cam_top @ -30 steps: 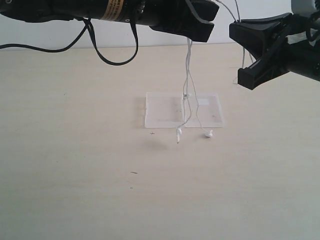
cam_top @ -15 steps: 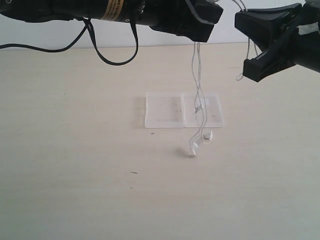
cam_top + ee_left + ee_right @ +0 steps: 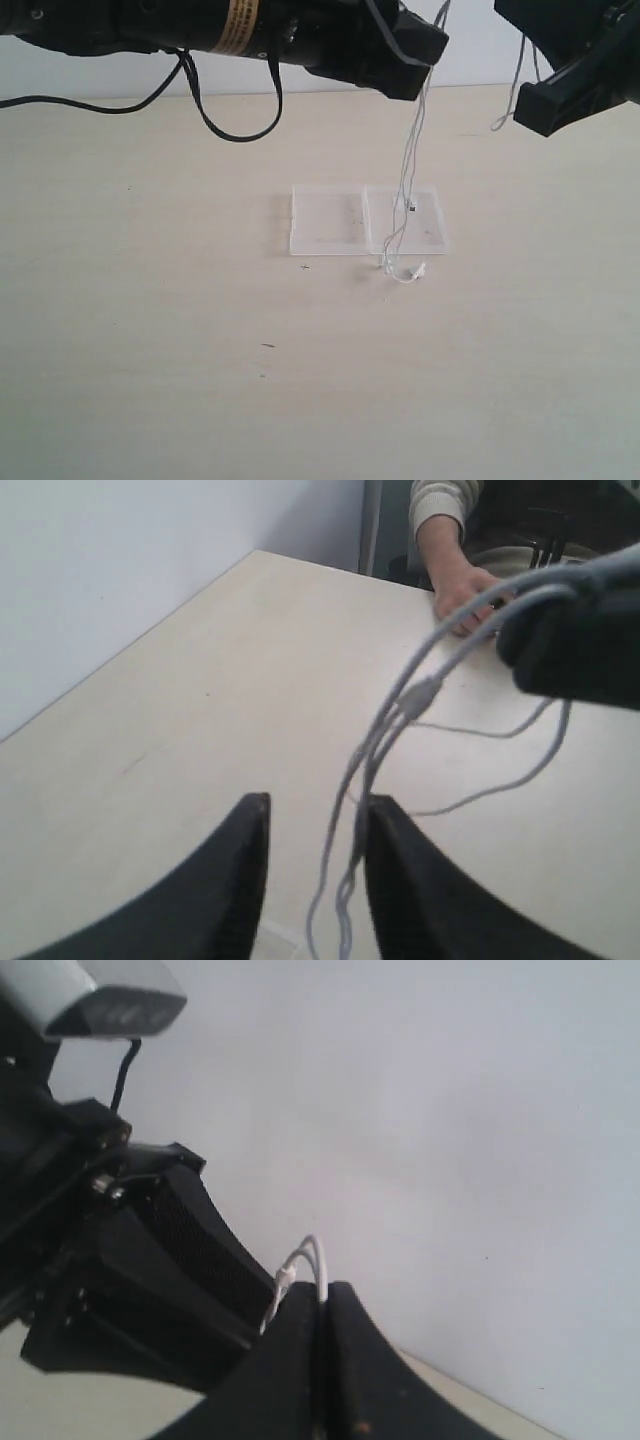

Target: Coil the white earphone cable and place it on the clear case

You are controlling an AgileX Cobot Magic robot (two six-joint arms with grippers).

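Pinches white earphone cable (image 3: 418,695) in pressed-together right claw (image 3: 322,1295), dangles it through spread left claw (image 3: 315,880), earbuds (image 3: 405,272) on bench (image 3: 150,350) beside clear case (image 3: 330,220).

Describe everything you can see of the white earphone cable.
The white earphone cable is a very thin, limp white wire, not coiled. The shut right gripper pinches it up high, and a short loop dangles beside that gripper. Its strands hang side by side, passing loosely between the open left gripper's fingers, and drop past the clear case. Two small earbuds at the end lie on the table just off the case's near edge.
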